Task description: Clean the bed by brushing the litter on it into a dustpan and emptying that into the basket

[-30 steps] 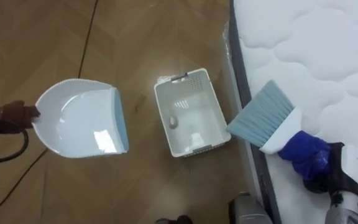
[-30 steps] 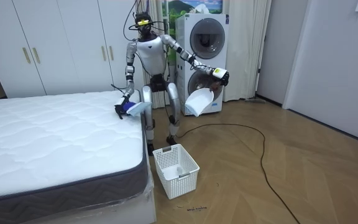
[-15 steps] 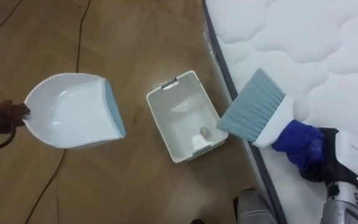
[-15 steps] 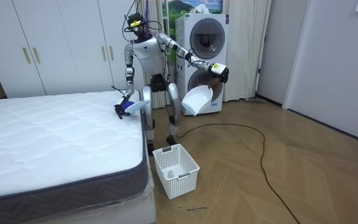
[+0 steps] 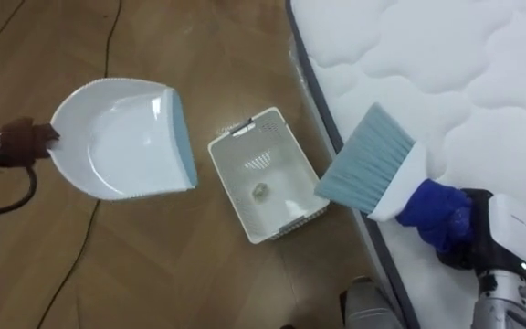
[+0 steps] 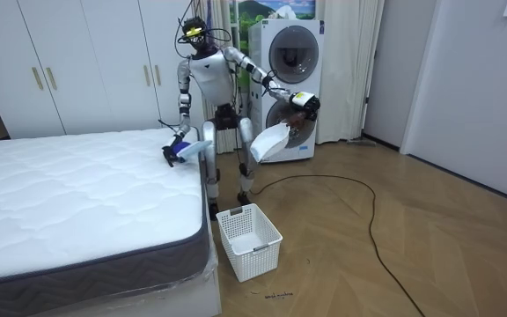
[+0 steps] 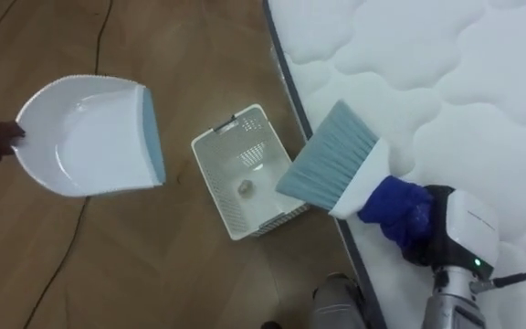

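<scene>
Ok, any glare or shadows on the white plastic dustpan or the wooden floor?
Left eye view: a bright glint on the white plastic dustpan near its blue lip, none on the blue-bristled brush. Room view: pale sheen on the wooden floor, no hard shadows by the white slatted basket.

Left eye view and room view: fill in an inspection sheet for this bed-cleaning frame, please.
surface: white quilted mattress, no debris seen on it.
job's things: dustpan held up over the wooden floor, looks empty; brush with its bristles over the mattress edge; white basket on the floor beside the bed.
clutter: one small scrap inside the basket.
hands: left hand shut on the dustpan; right hand shut on the brush.
cables: a long black one across the wooden floor.
surroundings: wardrobes, washing machine.
</scene>
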